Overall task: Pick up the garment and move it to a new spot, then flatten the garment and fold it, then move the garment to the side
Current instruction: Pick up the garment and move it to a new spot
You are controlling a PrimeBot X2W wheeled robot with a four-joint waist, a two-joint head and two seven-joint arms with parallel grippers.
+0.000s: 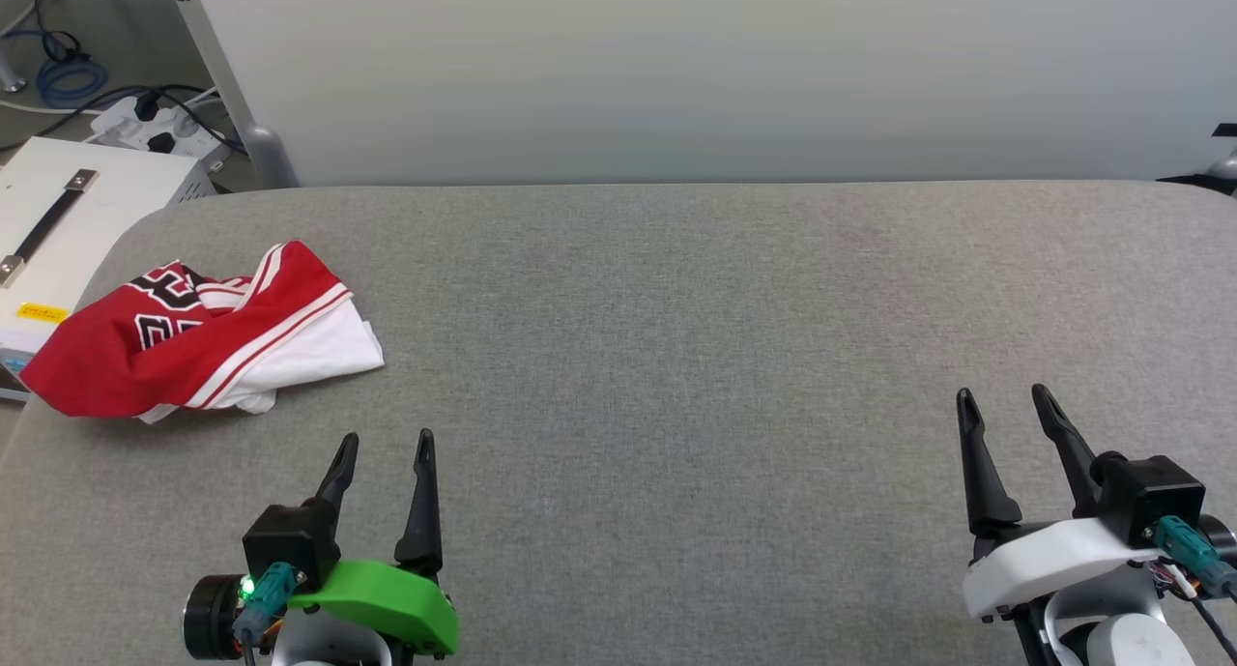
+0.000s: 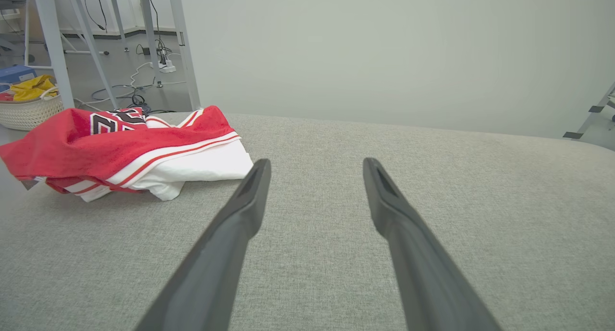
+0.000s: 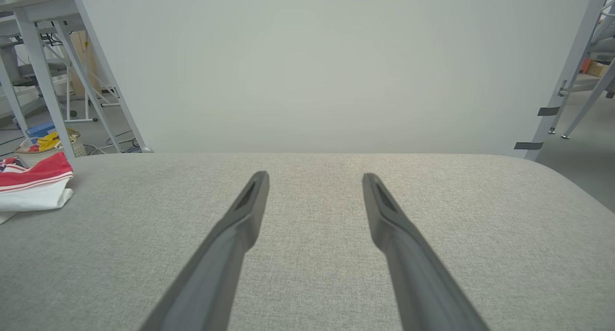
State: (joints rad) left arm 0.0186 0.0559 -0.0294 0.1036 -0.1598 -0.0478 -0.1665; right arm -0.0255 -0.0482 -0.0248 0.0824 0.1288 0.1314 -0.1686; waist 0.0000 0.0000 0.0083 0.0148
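One red and white garment [image 1: 193, 342] is lying bunched up at ten o'clock on the gray table [image 1: 676, 357], near its left edge. The left gripper [image 1: 387, 439] is hanging at seven o'clock with its fingers wide apart, holding nothing, and the right gripper [image 1: 1003, 393] is hanging at four o'clock, fingers apart too.

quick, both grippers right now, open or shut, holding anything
left gripper: open, holding nothing; the garment lies apart from it.
right gripper: open, holding nothing.
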